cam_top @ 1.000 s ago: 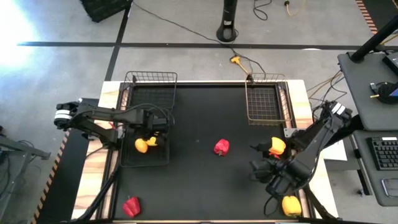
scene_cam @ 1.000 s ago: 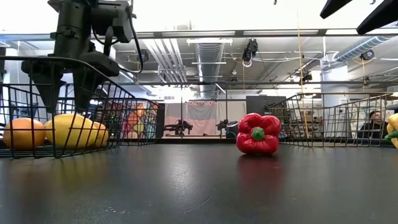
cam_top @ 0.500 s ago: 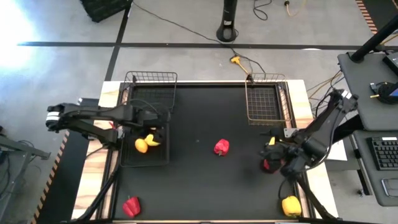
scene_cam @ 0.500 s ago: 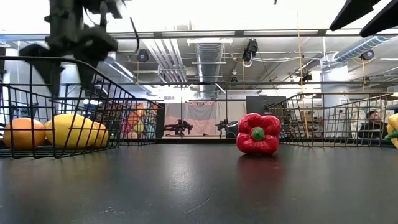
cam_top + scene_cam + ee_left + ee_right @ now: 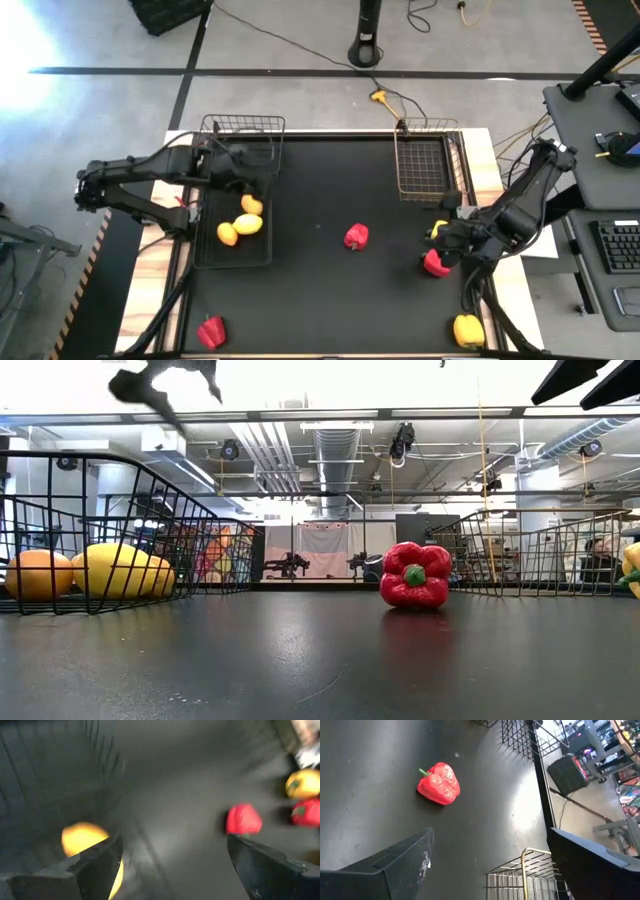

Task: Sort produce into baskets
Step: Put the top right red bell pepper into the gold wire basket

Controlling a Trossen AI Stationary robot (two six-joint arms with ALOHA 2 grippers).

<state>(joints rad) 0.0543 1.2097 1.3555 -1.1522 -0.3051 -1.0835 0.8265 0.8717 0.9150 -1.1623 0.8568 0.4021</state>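
Mostly bare black mat [image 5: 330, 290] mid-table, one red pepper [image 5: 356, 237] – baskets [image 5: 240, 200] at edges

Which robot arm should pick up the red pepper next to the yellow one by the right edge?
The right arm. Its open right gripper hangs close beside that red pepper, while the left gripper is far across the table, over the left basket.

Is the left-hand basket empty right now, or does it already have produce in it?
Not empty. The high view shows three yellow-orange pieces lying inside the left basket; the left gripper, open, is above that basket's far part.
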